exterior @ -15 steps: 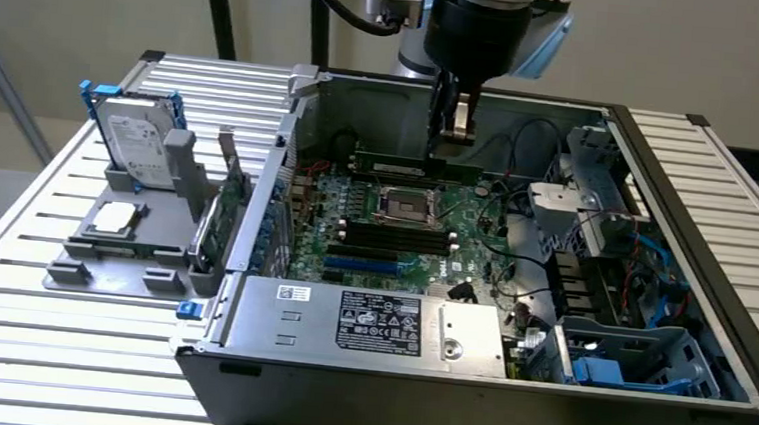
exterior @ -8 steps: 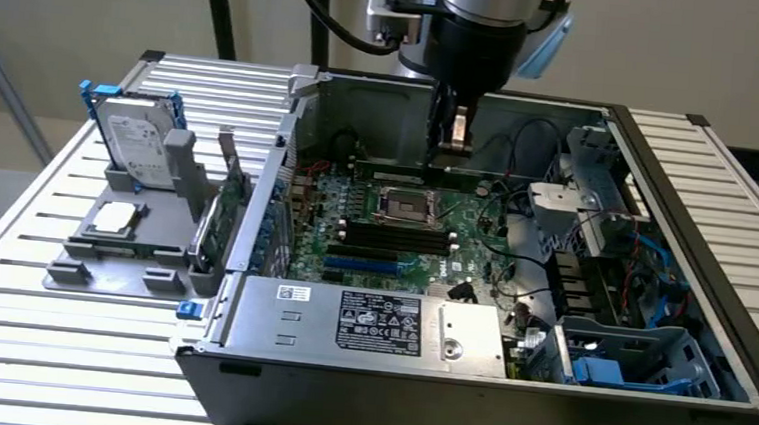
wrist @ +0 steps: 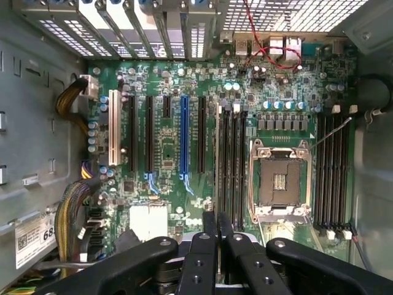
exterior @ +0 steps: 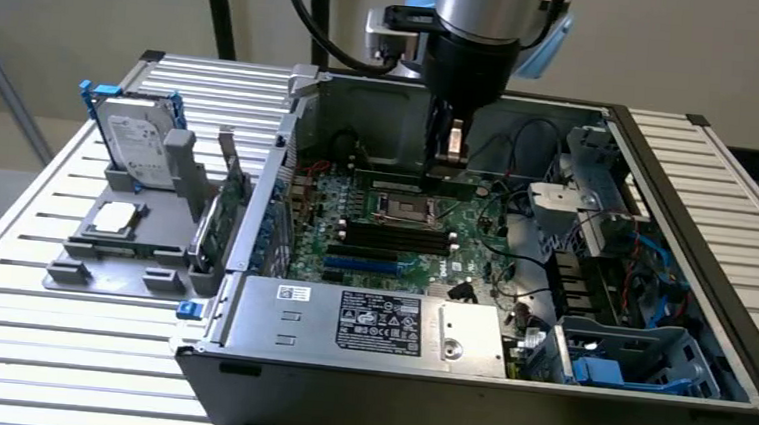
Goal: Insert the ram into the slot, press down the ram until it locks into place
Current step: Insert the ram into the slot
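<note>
My gripper (exterior: 450,155) hangs inside the open computer case (exterior: 702,185) and is shut on the ram (exterior: 402,182), a long thin green stick held level above the motherboard (exterior: 349,261). In the exterior view the ram hovers just beyond the CPU socket (exterior: 402,210), apart from the black slots (exterior: 392,237). From the wrist, the gripper (wrist: 217,226) pinches the ram (wrist: 216,160), which appears edge-on as a thin line. It runs along the side of one bank of black slots (wrist: 233,163). A second bank of slots (wrist: 331,172) lies on the socket's (wrist: 279,181) other side.
The grey power supply (exterior: 372,322) closes the case's near side. A drive cage with blue parts (exterior: 624,360) and loose cables (exterior: 535,284) crowd the exterior view's right. Outside the case on that view's left, a grey holder (exterior: 116,249) carries a hard drive (exterior: 137,145) and an upright expansion card (exterior: 228,212).
</note>
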Tool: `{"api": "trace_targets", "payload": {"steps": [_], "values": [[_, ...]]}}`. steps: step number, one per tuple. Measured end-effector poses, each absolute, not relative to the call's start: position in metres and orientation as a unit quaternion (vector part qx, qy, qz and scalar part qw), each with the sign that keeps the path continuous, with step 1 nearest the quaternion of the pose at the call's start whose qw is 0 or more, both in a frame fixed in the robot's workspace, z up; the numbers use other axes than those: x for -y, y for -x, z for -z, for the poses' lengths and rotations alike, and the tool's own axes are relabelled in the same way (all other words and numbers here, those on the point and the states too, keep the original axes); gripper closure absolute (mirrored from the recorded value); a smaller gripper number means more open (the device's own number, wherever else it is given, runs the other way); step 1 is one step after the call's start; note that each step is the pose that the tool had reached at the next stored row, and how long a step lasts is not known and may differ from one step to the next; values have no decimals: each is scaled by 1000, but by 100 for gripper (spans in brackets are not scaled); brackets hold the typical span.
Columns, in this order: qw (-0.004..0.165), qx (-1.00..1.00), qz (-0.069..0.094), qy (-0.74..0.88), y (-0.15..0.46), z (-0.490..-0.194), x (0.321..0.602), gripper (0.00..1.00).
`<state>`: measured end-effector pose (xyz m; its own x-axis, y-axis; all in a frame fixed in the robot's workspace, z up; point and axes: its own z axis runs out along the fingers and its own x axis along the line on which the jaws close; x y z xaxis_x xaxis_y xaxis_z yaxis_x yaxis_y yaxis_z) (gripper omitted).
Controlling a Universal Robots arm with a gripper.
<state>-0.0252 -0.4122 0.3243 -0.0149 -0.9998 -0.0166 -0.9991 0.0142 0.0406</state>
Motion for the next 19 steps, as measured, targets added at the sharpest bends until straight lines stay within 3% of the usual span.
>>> {"api": "trace_targets", "payload": {"steps": [19], "values": [[8,712,20,-702,25,-290,403,87]]}}
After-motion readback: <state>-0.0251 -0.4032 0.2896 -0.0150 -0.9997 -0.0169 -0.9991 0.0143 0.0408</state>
